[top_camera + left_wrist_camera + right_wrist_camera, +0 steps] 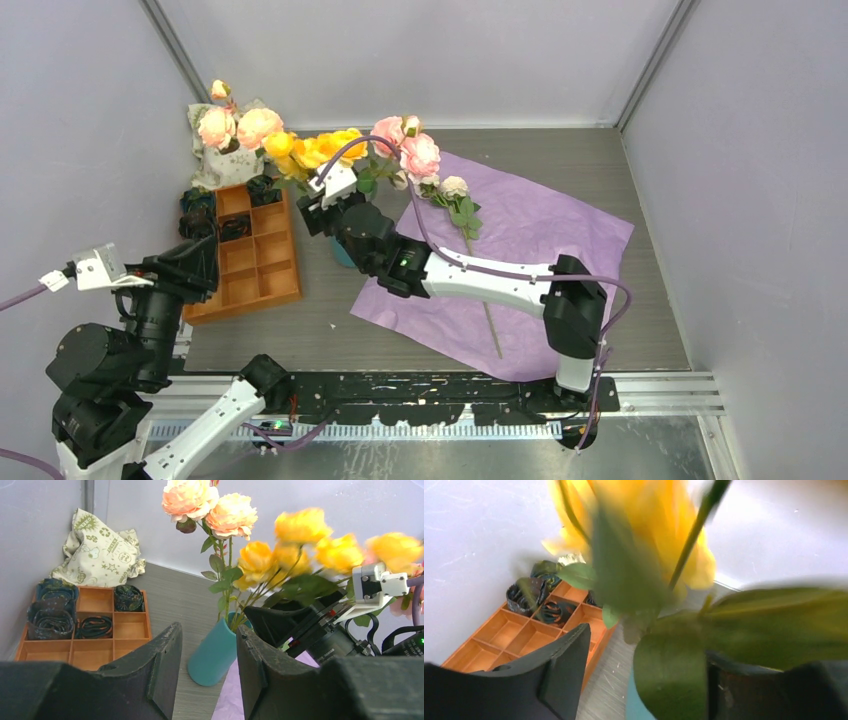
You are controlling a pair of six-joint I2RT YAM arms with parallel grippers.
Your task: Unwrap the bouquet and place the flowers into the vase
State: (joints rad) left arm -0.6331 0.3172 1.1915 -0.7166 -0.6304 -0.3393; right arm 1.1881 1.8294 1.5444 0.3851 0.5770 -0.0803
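- While the right gripper (649, 650) sits at the vase (212, 655) mouth, jaws apart around yellow-rose leaves, the left gripper (208, 635) hangs beside the tray (132, 630), jaws apart, empty.
- One vase, upright between tray and purple paper (540, 240); holds peach, yellow and pink flowers (300, 527).
- One rose stem (462, 215) lies on the paper.
- Tray holds four dark bundles (128, 597).

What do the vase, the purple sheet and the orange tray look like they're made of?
Vase: probably ceramic or plastic; matte teal, even colour, no glare. Purple sheet: thin paper; matte, visibly creased. Orange tray: likely plastic or painted wood; uniform orange, thin straight dividers.
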